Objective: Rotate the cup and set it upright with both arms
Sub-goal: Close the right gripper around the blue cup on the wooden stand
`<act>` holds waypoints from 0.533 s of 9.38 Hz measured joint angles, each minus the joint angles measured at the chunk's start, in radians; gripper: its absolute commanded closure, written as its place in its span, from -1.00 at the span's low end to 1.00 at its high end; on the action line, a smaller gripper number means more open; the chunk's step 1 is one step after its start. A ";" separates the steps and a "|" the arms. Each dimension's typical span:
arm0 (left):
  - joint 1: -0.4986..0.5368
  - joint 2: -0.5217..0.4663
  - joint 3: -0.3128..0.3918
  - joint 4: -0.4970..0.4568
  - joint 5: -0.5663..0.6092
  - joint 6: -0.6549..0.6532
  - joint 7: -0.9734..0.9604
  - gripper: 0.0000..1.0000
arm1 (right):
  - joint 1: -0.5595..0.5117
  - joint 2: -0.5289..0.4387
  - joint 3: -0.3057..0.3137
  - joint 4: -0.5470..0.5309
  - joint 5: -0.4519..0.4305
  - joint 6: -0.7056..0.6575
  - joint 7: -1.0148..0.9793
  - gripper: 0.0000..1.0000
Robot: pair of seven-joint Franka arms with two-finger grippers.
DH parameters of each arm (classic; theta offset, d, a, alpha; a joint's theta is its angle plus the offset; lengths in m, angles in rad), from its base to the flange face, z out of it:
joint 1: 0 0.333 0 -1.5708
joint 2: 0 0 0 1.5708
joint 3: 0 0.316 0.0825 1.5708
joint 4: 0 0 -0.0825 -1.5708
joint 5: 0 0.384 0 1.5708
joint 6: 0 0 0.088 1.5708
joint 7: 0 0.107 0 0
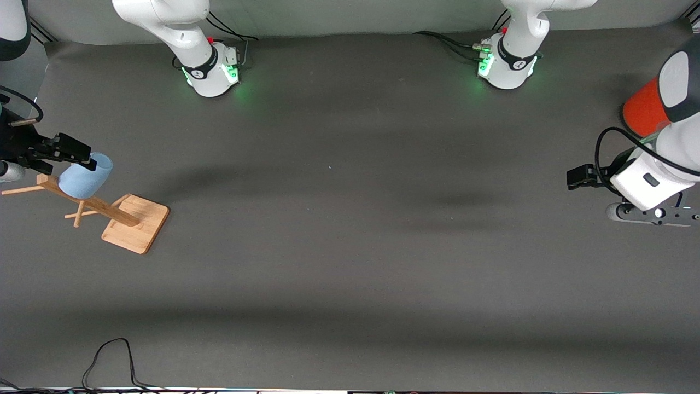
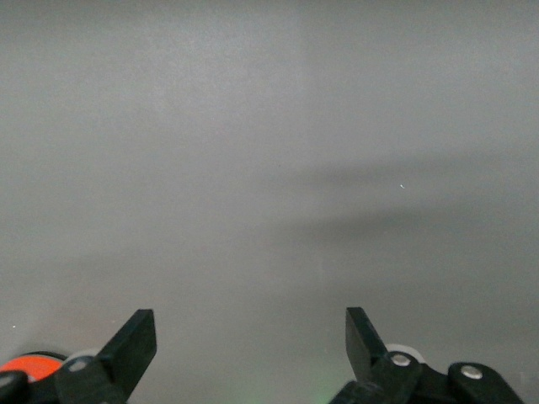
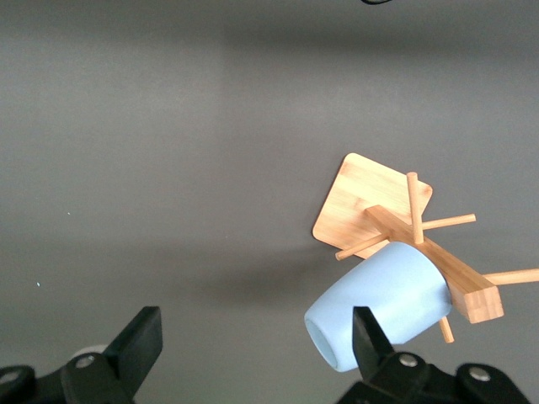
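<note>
One smooth pale-blue plastic cup (image 1: 85, 176), slightly tapered, hangs tilted on a wooden peg rack (image 1: 112, 214) with a flat square base, near the bench edge at the right arm's end. The right gripper (image 3: 253, 337), fingers apart, is beside the cup. The left gripper (image 2: 251, 341), fingers apart, waits over bare grey bench (image 1: 350, 219) by one orange can (image 1: 645, 106).

A wooden peg rack (image 1: 134, 221) on a square base stands at the left edge of the frame on a dark grey worktop (image 1: 350, 246). An orange-red can (image 1: 644, 109) sits at upper right; a black cable (image 1: 109, 364) loops at lower left.
</note>
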 measured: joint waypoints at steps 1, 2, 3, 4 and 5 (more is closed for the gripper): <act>0.000 0.000 0.000 0.000 0.000 0.000 0.000 -1.00 | 0.000 -0.001 0.000 0.000 0.000 -0.006 0.000 -1.00; 0.000 0.000 0.000 0.000 0.000 -0.003 0.000 -1.00 | -0.001 0.000 -0.001 0.000 0.000 -0.008 0.000 -1.00; 0.000 0.000 0.000 0.000 0.000 -0.010 0.000 -1.00 | -0.003 0.000 -0.004 0.002 0.000 -0.007 0.005 -1.00; 0.000 0.000 0.000 0.000 0.000 -0.013 0.000 -1.00 | -0.007 0.000 -0.011 0.013 0.000 -0.011 0.032 -1.00; 0.000 0.000 -0.001 0.000 -0.001 -0.013 0.000 -1.00 | -0.010 0.000 -0.032 0.024 0.024 -0.032 0.122 -1.00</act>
